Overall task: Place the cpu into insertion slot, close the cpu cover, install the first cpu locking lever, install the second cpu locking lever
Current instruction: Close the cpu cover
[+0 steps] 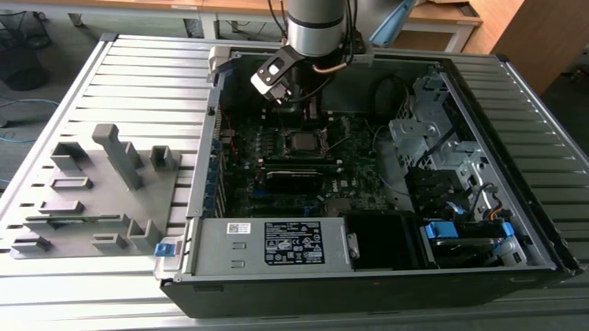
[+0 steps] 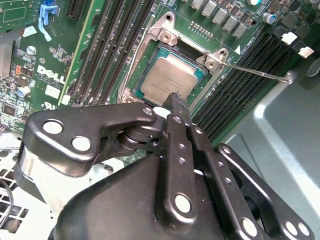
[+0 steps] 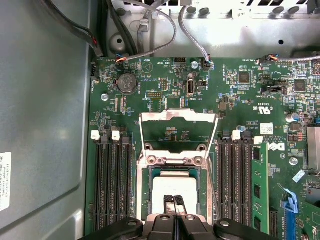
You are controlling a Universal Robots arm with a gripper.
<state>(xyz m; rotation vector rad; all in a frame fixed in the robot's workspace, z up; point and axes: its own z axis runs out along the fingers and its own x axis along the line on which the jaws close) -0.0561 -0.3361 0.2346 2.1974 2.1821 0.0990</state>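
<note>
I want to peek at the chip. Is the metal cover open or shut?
Open. The cpu cover is swung back, and the cpu lies uncovered in the insertion slot.

Silver-grey arm [image 1: 313,31] carries a black, silver-riveted linkage end effector [image 2: 176,102].

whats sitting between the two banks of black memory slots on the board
The insertion slot, with the cpu lying in it, as the first wrist view shows. The gripper hangs over the cpu's near edge.
</note>
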